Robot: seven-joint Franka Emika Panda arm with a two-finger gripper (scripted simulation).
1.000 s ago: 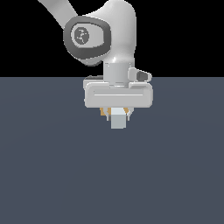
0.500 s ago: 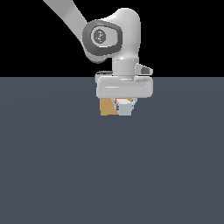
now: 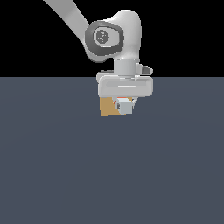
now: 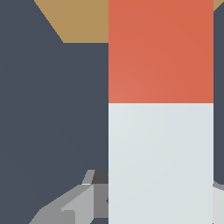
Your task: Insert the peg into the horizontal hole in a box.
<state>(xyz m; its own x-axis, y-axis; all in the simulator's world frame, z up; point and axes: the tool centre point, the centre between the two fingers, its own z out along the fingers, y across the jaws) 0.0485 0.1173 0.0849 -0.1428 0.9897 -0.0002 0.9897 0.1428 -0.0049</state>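
In the exterior view my gripper (image 3: 124, 105) hangs under the white wrist block and is shut on the peg (image 3: 124, 106), which shows end-on as a small pale square with a sliver of red-orange above it. The tan box (image 3: 106, 107) stands just behind the peg, showing to the exterior view's left of it. The hole is hidden behind the peg and gripper. In the wrist view the peg (image 4: 160, 131) runs from top to bottom of the frame, right of centre, pale near the gripper and red-orange toward the box (image 4: 78, 19). Grey fingers (image 4: 70, 210) show beside the peg.
A plain dark blue-grey floor (image 3: 112, 175) stretches all round the box. The white arm (image 3: 113, 39) rises above the gripper against a black background.
The arm has swung further toward the exterior view's right with the peg. The tan box has come into view behind the peg, on its left side.
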